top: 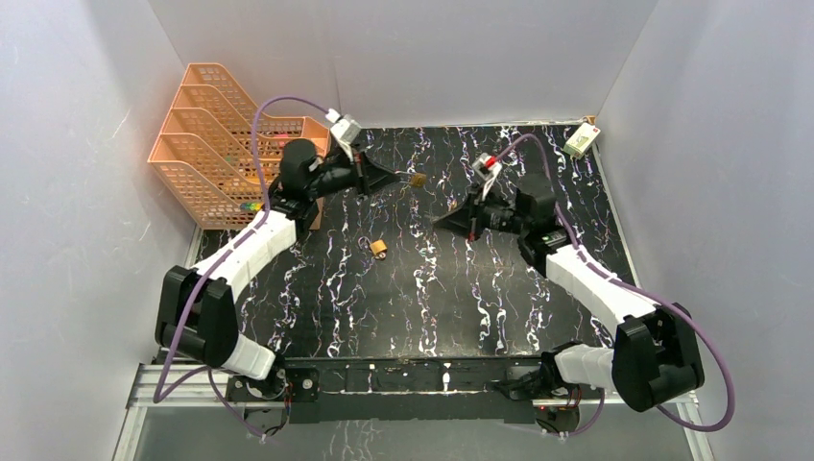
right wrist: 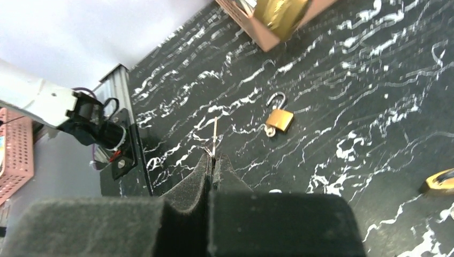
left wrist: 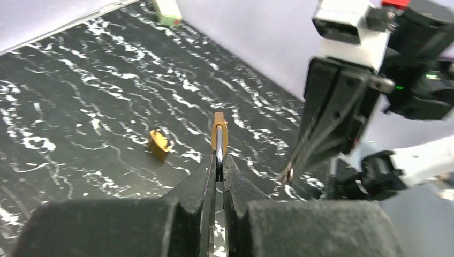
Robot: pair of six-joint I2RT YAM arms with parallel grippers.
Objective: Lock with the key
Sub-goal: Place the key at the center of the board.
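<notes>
Padlock [left wrist: 219, 134] sits clamped in the left gripper [left wrist: 218, 167], key [right wrist: 215, 131] pinched in the right gripper [right wrist: 214, 160] nearby; insertion and turning look not yet done.

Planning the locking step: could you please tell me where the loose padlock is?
In the top view, the padlock lies on the table, slightly left of centre, nearer the bases than both jaws.

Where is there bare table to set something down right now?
Free: the near half of the table, between its near edge and the loose padlock; also the far-right strip near the white box. Crowded: mid-table, where the left gripper and right gripper face each other, and the corner by the orange rack.
</notes>
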